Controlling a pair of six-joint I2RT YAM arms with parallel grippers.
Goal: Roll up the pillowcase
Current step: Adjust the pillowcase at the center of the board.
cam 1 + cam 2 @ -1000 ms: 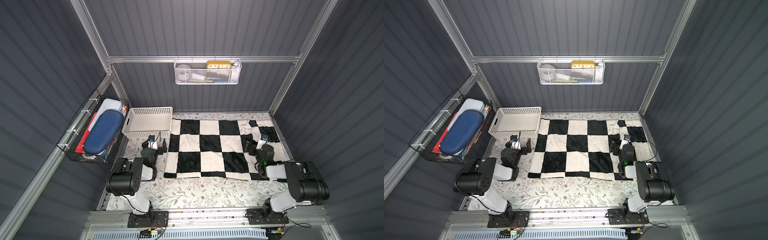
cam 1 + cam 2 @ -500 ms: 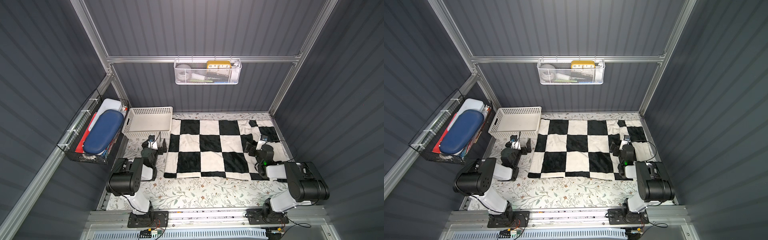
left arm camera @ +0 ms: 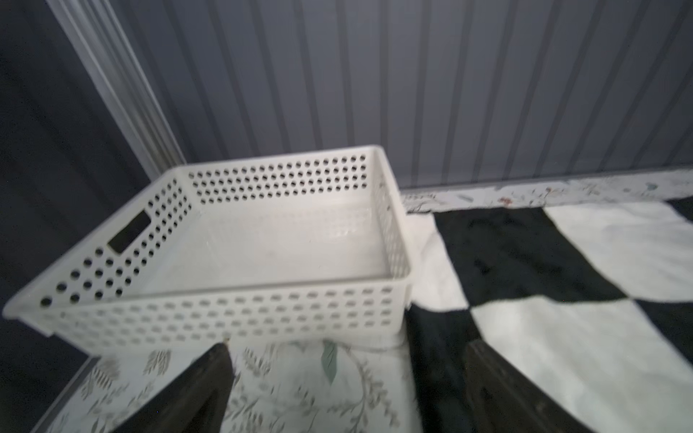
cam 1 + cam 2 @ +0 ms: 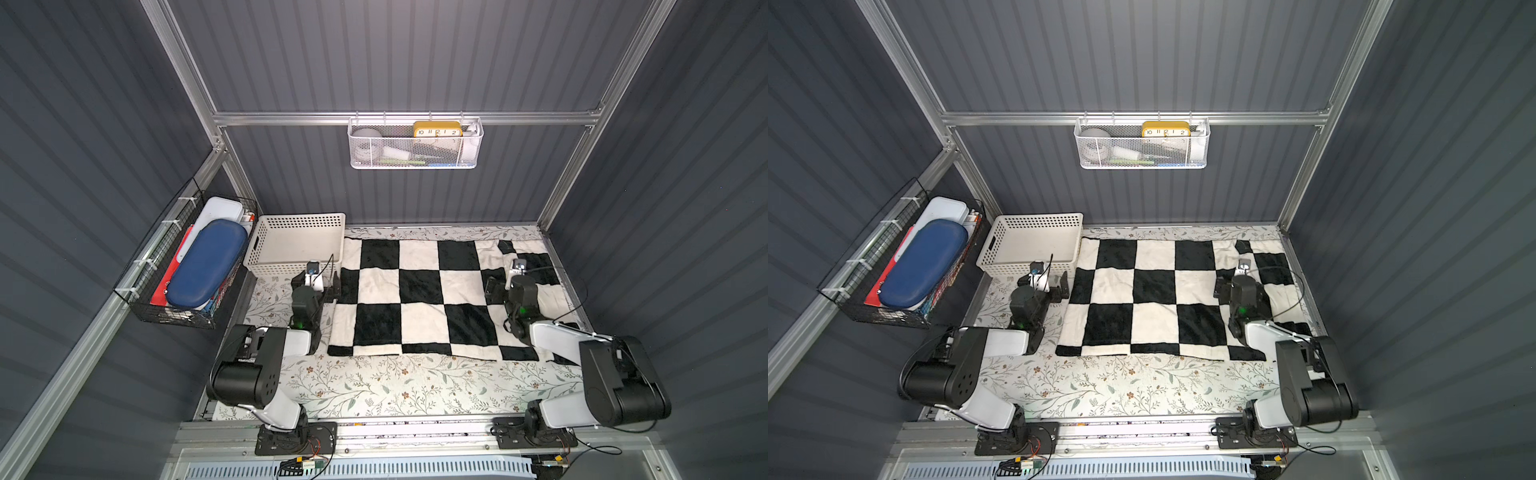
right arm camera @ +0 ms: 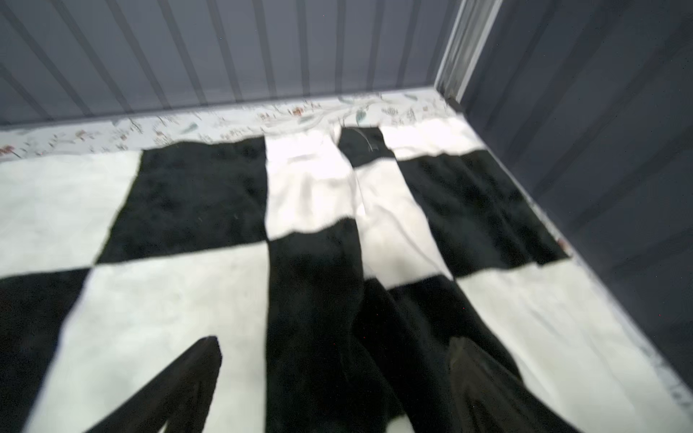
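Across the far right of the table covering (image 4: 395,386), the pillowcase (image 4: 419,299) lies flat: plush, limp (rumpled at the right edge). Left gripper (image 4: 316,286) and right gripper (image 5: 333,341) gape, empty; I'd pinch its far edge.

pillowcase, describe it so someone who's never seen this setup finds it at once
Look down at the floral table covering. The pillowcase lies spread on it, beside the cream perforated basket. Only it has big black and cream checkerboard squares.
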